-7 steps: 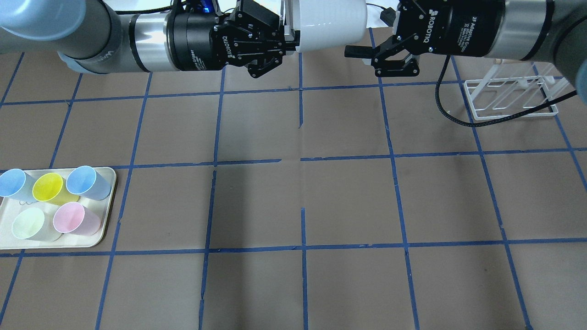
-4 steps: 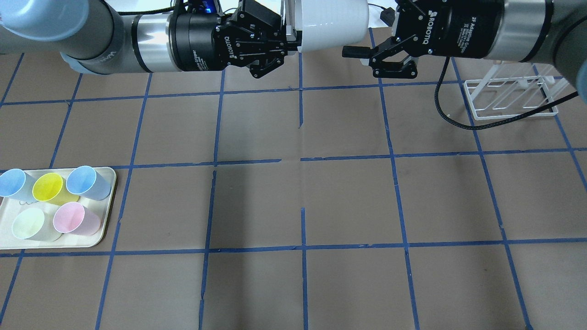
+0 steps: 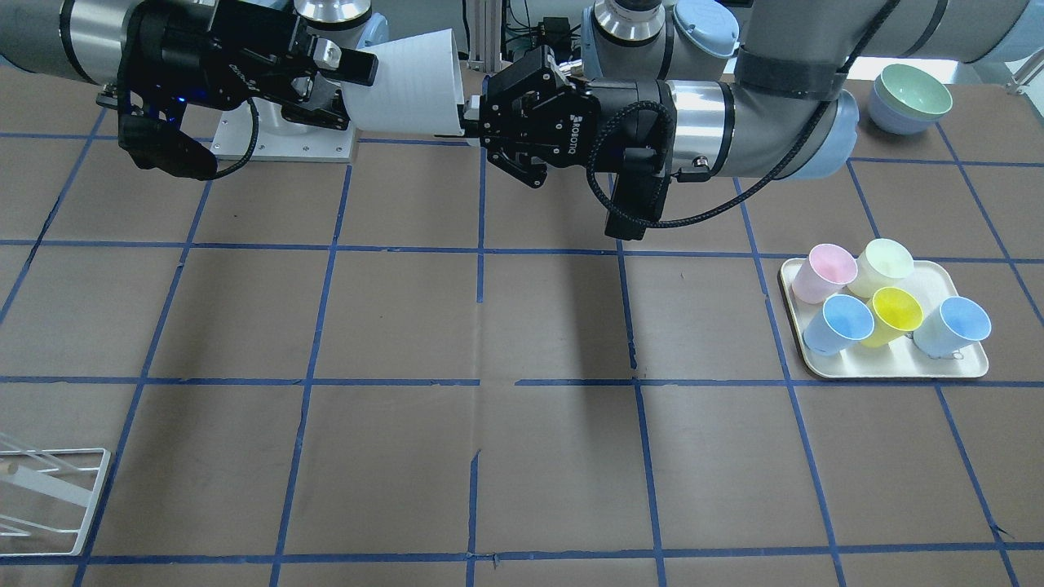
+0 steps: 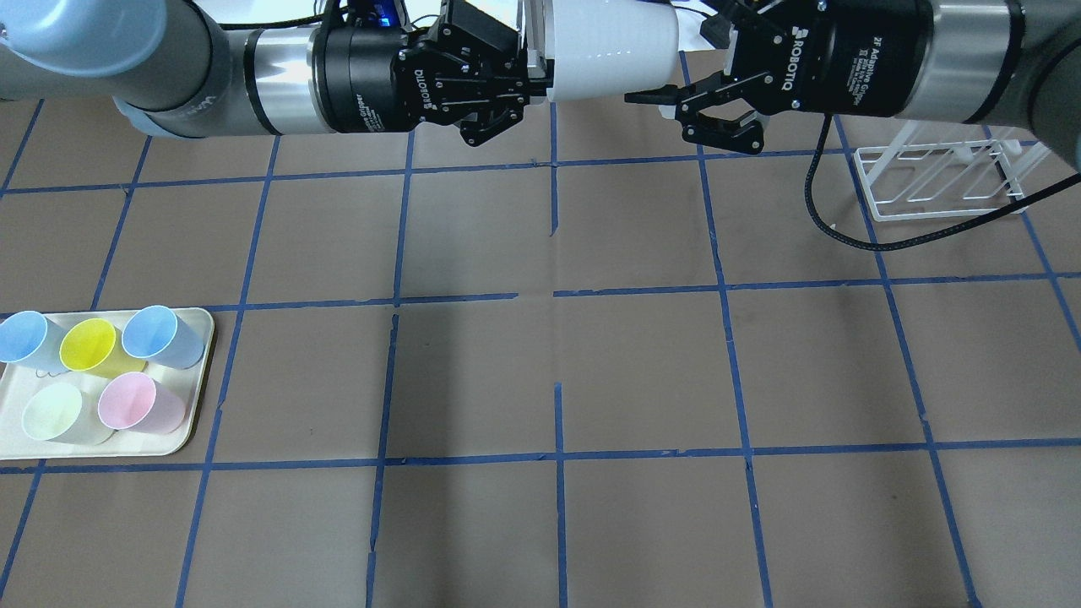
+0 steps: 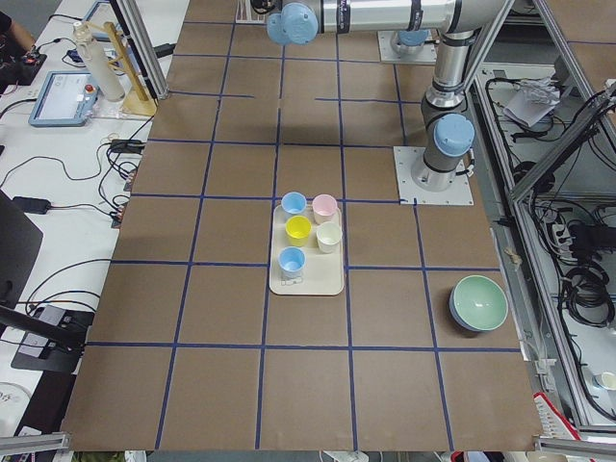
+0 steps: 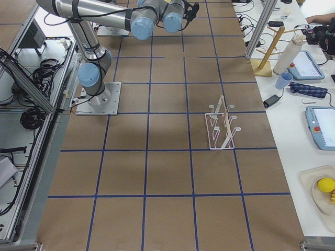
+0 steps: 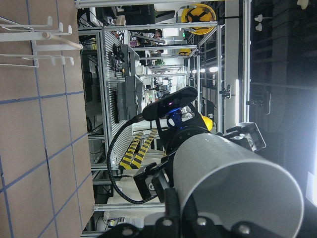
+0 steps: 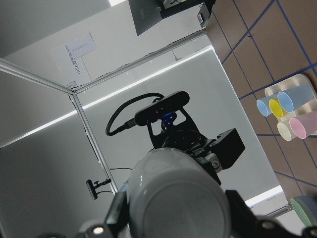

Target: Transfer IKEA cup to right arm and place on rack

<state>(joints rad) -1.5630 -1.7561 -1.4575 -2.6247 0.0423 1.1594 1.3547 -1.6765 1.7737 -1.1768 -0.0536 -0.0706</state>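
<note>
Hanging the IKEA cup [image 4: 612, 46] level in mid-air above the table's far middle, pinching its wide rim in the clenched left gripper [image 4: 540, 72]. Straddling its narrow end with the right gripper [image 3: 359, 86], fingers [image 4: 646, 97] spread wide, not visibly pressing. Probably mid hand-over: needing those fingers closing before letting go left, then carrying right to the rack [image 4: 942, 181].

Robotics lab, plainly: a wide brown table [image 6: 167, 172] gridded in blue tape, with a silver tubular right arm [image 6: 90, 49] bolted to a grey square steel plate [image 6: 111, 104] on the table. On one side of the table, a blue-rimmed teach pendant [image 6: 320, 130] lies on a white bench [image 6: 301, 157]. On the table's other side, aluminium framing [image 6: 36, 178] and black cable coils [image 6: 34, 117].
</note>
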